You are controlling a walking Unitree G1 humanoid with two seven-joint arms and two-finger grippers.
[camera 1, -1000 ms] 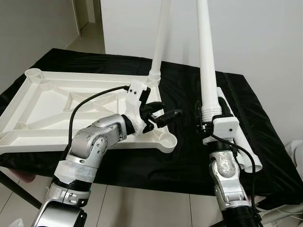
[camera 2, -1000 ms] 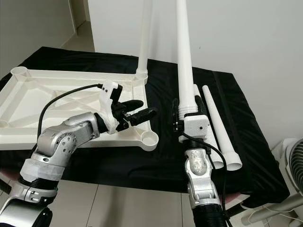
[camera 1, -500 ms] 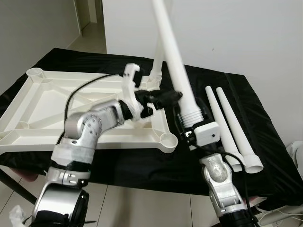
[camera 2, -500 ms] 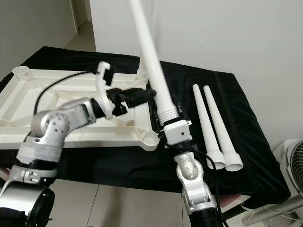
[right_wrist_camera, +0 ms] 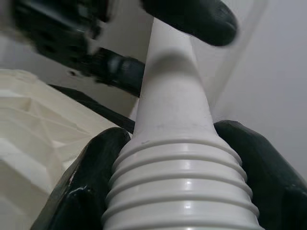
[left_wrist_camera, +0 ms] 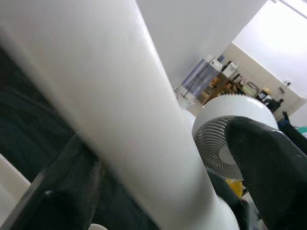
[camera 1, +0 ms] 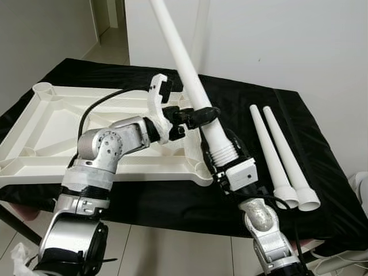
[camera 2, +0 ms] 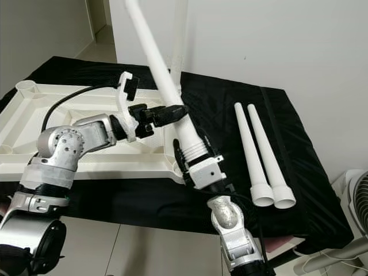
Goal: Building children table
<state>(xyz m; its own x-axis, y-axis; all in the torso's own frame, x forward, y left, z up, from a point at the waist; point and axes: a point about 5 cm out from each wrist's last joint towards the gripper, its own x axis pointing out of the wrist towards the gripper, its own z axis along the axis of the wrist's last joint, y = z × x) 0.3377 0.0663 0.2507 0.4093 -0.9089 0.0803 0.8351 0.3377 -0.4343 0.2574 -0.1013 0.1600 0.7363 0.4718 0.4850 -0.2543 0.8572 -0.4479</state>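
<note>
Right gripper (camera 2: 195, 158) clenched on ribbed end of white leg (camera 2: 167, 92), arm bent up, leg tilted. Left gripper (camera 2: 172, 112) reaches across w/ fingers probably round same leg, just above tabletop (camera 2: 34, 123) corner on counter (camera 2: 230, 103).

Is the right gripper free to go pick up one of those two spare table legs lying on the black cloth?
Probably not yet: the right gripper is shut on the threaded end of a table leg. The two spare legs lie unobstructed on its side.

Top of the tilted white leg (camera 1: 190, 80) cut by the frame edge, tabletop's (camera 1: 52, 121) near corner socket behind it.
</note>
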